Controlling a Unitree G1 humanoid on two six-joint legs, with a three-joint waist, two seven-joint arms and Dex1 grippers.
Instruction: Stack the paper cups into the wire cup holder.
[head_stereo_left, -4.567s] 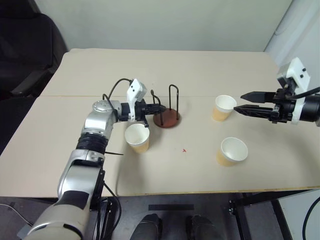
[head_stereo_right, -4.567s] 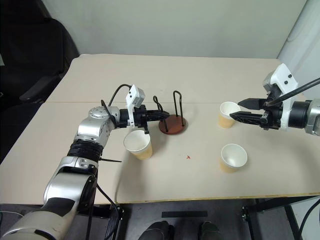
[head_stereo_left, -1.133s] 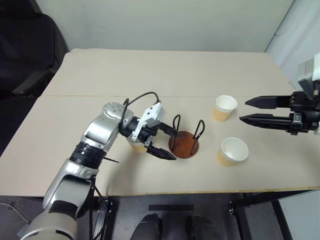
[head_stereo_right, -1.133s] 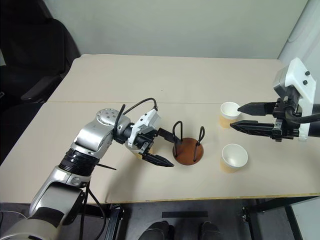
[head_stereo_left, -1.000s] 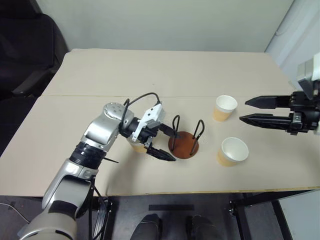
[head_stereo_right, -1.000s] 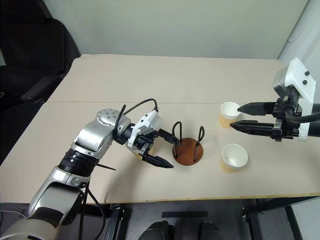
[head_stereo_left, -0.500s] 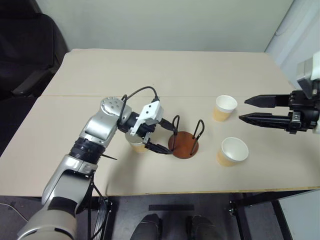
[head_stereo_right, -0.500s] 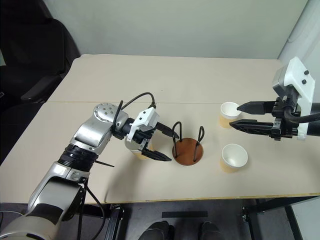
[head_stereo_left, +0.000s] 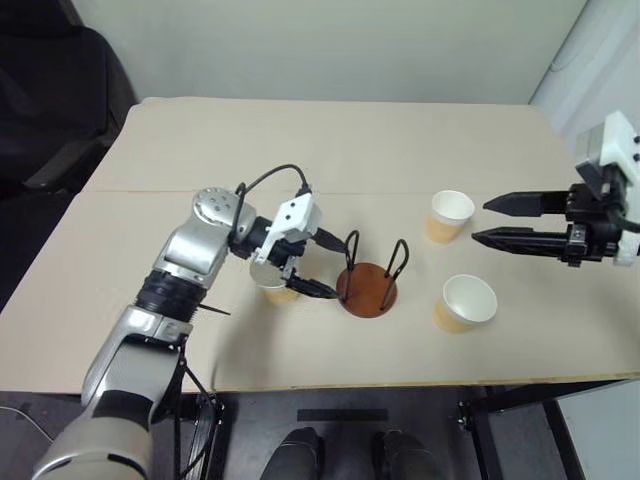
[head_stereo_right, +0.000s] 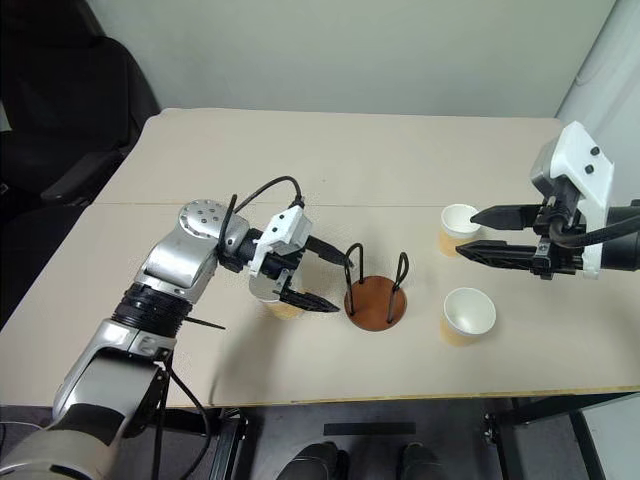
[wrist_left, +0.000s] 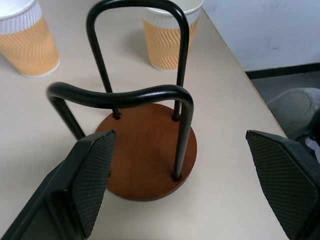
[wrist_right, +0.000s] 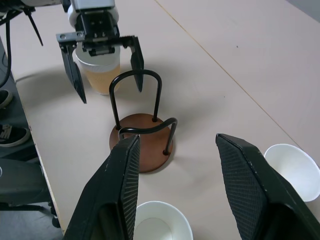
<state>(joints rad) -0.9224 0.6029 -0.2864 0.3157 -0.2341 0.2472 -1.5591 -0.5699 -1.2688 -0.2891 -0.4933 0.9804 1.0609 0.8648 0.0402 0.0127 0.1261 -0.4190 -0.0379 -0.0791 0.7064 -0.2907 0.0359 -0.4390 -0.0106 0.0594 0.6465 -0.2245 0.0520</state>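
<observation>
The wire cup holder (head_stereo_left: 366, 286) stands empty near the worktop's (head_stereo_left: 330, 150) near edge. One paper cup (head_stereo_left: 276, 289) sits just left, under the left tool (head_stereo_left: 318, 264), fingers apart. Two cups (head_stereo_left: 448, 216) (head_stereo_left: 465, 302) stand right, beside the spread right tool (head_stereo_left: 488, 220).

Clearances and obstructions on the beige tabletop (head_stereo_left: 330, 150)

The far half of the table lies bare and passable. Near the front edge, the round reddish-brown wooden holder with two black upright wire loops (head_stereo_left: 368, 285) stands free, its loops empty and open from above. Just beside it on the robot's left, a tan ribbed paper cup (head_stereo_left: 277, 290) sits under the wide-spread left gripper (head_stereo_left: 318, 265), blocking that side. On the right, two more tan paper cups (head_stereo_left: 449, 216) (head_stereo_left: 466, 303) stand apart, a gap between them; the parted right gripper (head_stereo_left: 488, 220) hovers beside the farther one.
</observation>
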